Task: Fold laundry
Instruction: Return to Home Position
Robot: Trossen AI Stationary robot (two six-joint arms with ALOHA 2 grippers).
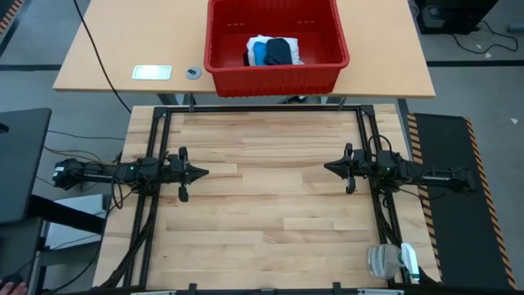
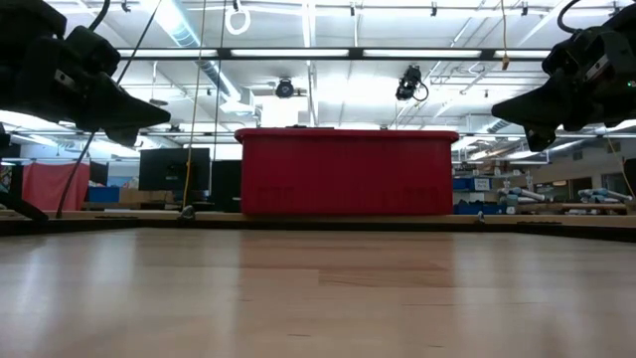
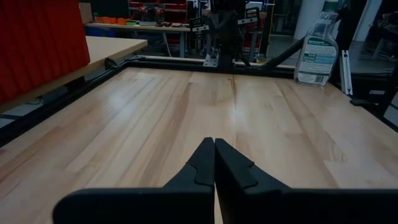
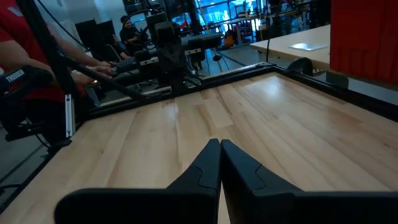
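Laundry (image 1: 273,52), a folded white, black and bright-blue cloth stack, lies in the red plastic basket (image 1: 278,79) at 12 o'clock, apparently finished. Over the pale wooden tabletop (image 1: 262,213), the dark left hand (image 1: 204,172) at 9 o'clock and right hand (image 1: 327,168) at 3 o'clock hang empty, pinched closed, seemingly parked.

Pose: left arm (image 1: 123,172) stretched level from own side toward middle, left gripper (image 1: 199,171) pointing inward, fingers (image 3: 199,171) pressed together tip to tip. Opposite: right arm (image 1: 413,173) mirrored, level, right gripper (image 1: 330,167) pointing inward, its fingers (image 4: 205,171) likewise pressed together. Two grippers face each other, well apart, both raised.
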